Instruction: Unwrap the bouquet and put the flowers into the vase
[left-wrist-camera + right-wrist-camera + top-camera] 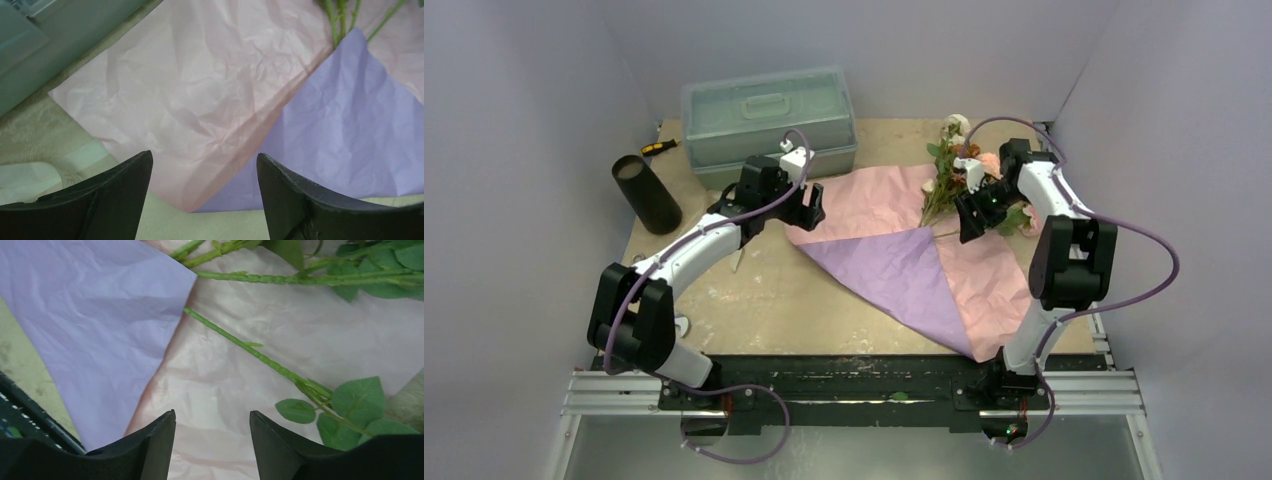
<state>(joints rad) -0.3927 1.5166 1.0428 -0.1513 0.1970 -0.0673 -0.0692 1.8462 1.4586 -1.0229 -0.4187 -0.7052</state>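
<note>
- L claw (204, 156) was spread, nothing in it, over the pink paper (200, 85) edge; R claw (211, 413) spread too, empty, just above the stems (250, 347).
- Flowers (942, 180) lay on the opened paper, far-right of bench (754, 300); vase (646, 193) stood far left, well apart.
- Judged: stems thin, light, bendy, prob. slippery; best taken mid-stem where they bunch, not at the heads.
- Paper soft, crinkly; could drag along.
- Blooms partly behind R arm; ribbon not seen; couldn't tell if stems were loose or tied.
</note>
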